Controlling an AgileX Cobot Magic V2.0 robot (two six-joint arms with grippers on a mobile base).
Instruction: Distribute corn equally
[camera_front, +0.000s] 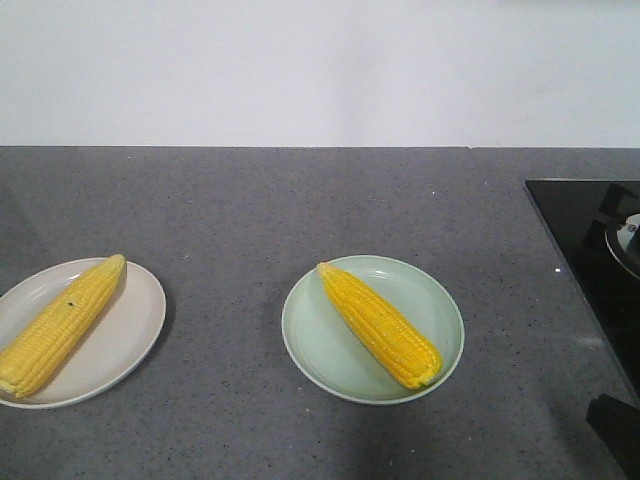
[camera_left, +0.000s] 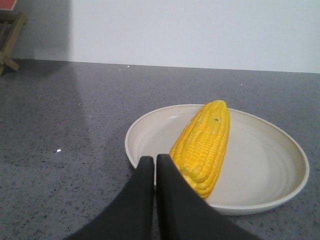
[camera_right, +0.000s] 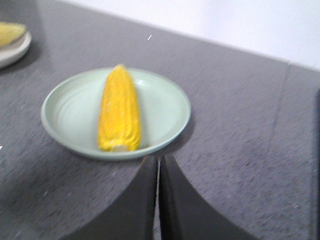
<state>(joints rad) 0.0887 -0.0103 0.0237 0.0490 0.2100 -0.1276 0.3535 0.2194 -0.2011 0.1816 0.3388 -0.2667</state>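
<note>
One corn cob (camera_front: 62, 325) lies diagonally on a cream plate (camera_front: 135, 325) at the left of the grey counter. A second corn cob (camera_front: 380, 324) lies on a pale green plate (camera_front: 435, 300) near the middle. In the left wrist view the cream plate (camera_left: 265, 165) holds its corn (camera_left: 205, 145), and my left gripper (camera_left: 155, 161) is shut and empty at the plate's near rim. My right gripper (camera_right: 158, 160) is shut and empty just short of the green plate (camera_right: 165, 107), whose corn (camera_right: 119, 109) points away. Only my right gripper shows in the front view.
A black cooktop (camera_front: 590, 250) with a pan's edge occupies the counter's right side. A white wall runs behind the counter. A wooden stand (camera_left: 10, 35) sits at the far left in the left wrist view. The cream plate's edge (camera_right: 12, 47) shows at the right wrist view's top left.
</note>
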